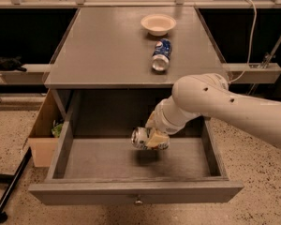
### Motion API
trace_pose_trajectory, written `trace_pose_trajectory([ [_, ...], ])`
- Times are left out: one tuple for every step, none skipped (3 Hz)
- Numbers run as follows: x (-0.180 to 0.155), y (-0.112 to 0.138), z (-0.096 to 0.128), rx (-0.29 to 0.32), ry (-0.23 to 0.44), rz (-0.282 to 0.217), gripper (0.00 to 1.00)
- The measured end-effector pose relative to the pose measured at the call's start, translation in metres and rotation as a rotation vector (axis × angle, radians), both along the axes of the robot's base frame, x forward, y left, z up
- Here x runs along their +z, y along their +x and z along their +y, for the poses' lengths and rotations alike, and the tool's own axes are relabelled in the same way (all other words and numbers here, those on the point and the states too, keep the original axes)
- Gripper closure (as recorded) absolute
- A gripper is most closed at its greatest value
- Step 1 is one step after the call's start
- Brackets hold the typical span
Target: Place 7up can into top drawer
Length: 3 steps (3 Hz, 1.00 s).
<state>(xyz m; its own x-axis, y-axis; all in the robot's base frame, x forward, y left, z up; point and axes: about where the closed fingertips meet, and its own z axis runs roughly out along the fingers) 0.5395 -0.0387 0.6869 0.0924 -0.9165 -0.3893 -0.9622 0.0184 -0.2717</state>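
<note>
Open drawer with held can. The top drawer (136, 191) is shown pulled open, its front panel and round knob (138, 201) lying nearest, below and in front of the gripper (155, 138). The gripper is seen inside the drawer, over the middle of its floor, closed on the 7up can (140, 138), which is held on its side; a shadow is cast just beneath. A cardboard box (41, 134) is seen well to the gripper's left, outside the drawer wall. Beyond and above the gripper, on the cabinet top (103, 46), a blue can (161, 55) is laid on its side, with a pale bowl (158, 24) farther still.
</note>
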Motion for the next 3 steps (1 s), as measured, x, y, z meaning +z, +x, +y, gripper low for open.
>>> trace_pose_trajectory([
  [0.0000, 0.0000, 0.0000, 0.000, 0.000, 0.000, 0.82],
  [0.0000, 0.0000, 0.0000, 0.000, 0.000, 0.000, 0.59],
  [0.0000, 0.0000, 0.0000, 0.000, 0.000, 0.000, 0.36],
])
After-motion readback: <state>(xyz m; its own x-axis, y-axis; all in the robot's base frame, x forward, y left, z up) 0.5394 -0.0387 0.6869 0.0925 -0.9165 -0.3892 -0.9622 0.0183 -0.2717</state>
